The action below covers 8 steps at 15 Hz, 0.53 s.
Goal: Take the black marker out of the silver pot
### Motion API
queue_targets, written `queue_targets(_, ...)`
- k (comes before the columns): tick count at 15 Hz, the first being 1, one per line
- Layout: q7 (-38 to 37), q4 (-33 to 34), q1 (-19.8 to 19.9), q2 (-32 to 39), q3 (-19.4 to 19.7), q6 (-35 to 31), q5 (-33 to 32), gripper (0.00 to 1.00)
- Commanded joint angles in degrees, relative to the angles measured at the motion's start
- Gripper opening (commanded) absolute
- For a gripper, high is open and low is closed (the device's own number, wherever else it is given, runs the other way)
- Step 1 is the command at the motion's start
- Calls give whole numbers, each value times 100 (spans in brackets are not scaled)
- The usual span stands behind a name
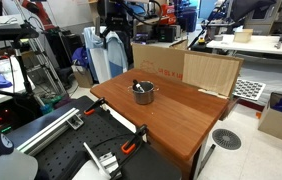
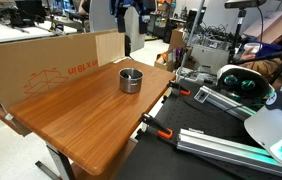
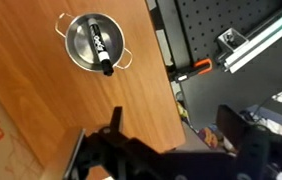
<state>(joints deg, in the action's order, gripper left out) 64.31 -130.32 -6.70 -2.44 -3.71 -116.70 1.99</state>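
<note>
The claw (image 3: 171, 135), spread and empty, is held well apart from the tabletop (image 3: 41, 110). The black marker (image 3: 100, 48) is seen lying in the silver pot (image 3: 76, 50), one end at the rim. Nothing is grasped yet; removal is judged wholly outstanding.

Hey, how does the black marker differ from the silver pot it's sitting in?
The silver pot is round, shiny steel with small side handles, while the black marker is a slim straight stick, dark with a whitish label. The pot stands upright on the wooden table. The marker lies slanted inside it, with one end at the rim. The pot is far bulkier, and the marker roughly spans its width. Both share one spot on the table.
</note>
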Motion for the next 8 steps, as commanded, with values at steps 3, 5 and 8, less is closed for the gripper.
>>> queue_targets(3,1068,-165,57,38,-4,-357,-224,100)
queue_targets(5,960,-250,104,87,17,-525,-313,100)
queue_targets(8,848,-241,126,88,4,-376,-259,100)
